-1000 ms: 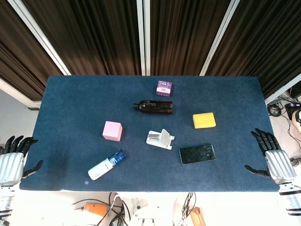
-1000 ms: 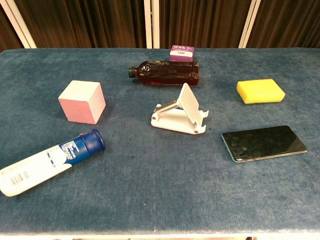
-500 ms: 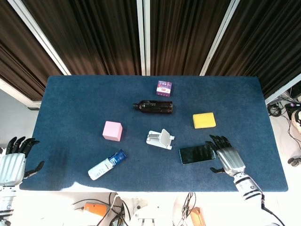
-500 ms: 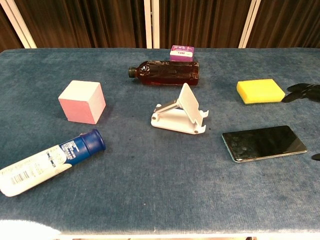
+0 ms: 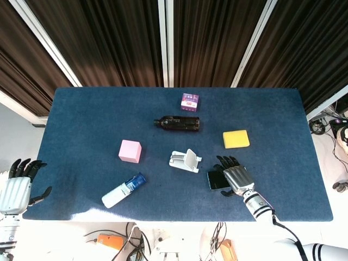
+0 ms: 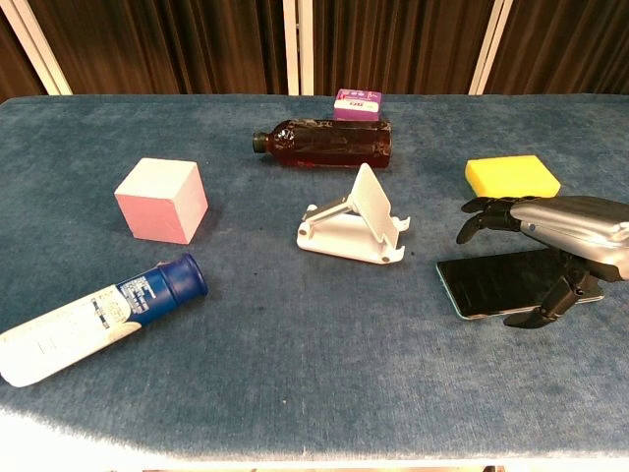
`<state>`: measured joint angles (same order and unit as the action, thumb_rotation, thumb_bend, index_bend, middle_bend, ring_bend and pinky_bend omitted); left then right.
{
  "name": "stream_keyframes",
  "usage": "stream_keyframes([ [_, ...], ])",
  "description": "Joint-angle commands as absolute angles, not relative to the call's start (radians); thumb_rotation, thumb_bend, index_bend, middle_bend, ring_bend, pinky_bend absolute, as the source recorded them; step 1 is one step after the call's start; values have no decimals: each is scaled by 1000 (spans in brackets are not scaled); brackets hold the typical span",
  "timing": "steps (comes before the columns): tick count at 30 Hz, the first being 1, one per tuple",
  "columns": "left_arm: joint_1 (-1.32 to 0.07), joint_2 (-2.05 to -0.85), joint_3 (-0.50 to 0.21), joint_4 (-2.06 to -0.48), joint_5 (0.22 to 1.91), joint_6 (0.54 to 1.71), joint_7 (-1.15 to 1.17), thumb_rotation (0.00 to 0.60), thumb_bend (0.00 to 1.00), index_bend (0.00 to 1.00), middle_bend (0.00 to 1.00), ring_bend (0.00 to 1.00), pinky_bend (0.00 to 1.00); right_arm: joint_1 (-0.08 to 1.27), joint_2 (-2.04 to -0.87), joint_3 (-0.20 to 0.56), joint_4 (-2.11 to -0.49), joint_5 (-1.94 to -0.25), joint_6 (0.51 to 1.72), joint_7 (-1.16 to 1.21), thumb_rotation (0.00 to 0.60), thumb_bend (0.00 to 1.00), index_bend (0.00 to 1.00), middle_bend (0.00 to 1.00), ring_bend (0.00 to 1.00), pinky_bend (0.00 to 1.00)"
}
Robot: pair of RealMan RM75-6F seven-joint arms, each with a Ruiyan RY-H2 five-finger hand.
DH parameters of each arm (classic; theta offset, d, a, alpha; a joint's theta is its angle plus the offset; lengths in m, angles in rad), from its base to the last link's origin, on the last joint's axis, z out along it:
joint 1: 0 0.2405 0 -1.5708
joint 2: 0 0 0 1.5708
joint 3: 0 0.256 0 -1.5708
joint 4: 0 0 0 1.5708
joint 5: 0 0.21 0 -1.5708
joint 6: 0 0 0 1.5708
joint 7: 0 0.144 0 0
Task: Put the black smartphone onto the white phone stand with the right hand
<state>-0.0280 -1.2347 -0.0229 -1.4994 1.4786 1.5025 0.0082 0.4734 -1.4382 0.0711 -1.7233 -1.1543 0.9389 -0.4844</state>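
The right hand (image 6: 550, 241) hovers with fingers spread over the black smartphone (image 6: 491, 285), which lies flat beside the white phone stand (image 6: 356, 221).

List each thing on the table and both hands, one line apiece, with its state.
black smartphone: flat on the table, not lifted
right hand: over the phone, fingers spread, no grip
white phone stand: upright, empty
brown bottle: on its side, capped
white bottle: on its side, blue cap on
left hand: off the table edge, holding nothing
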Motion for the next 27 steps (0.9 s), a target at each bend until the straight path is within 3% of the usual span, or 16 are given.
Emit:
stream_keyframes([
  [1, -28, -1235, -23, -1499, 1476, 1501, 8, 600, 177, 243, 185, 93, 0, 489, -1449, 70, -1715, -1127, 929, -506, 600, 325, 266, 0, 0, 6],
  [8, -26, -1233, -21, -1499, 1472, 1498, 9, 600, 177, 243, 185, 93, 0, 523, -1457, 67, -1707, -1070, 907, -521, 600, 361, 288, 0, 0, 0],
  [18, -24, -1231, -21, -1502, 1470, 1497, 10, 600, 177, 243, 185, 92, 0, 541, -1459, 55, -1697, -1038, 927, -517, 600, 466, 500, 16, 0, 0],
  [23, -23, -1233, -20, -1503, 1468, 1495, 11, 600, 177, 242, 185, 92, 0, 518, -1455, 66, -1685, -1087, 958, -409, 600, 466, 550, 188, 19, 5],
  [27, -24, -1234, -20, -1504, 1467, 1492, 13, 600, 177, 243, 185, 93, 0, 498, -1464, 66, -1638, -1156, 971, -288, 600, 475, 583, 376, 175, 62],
])
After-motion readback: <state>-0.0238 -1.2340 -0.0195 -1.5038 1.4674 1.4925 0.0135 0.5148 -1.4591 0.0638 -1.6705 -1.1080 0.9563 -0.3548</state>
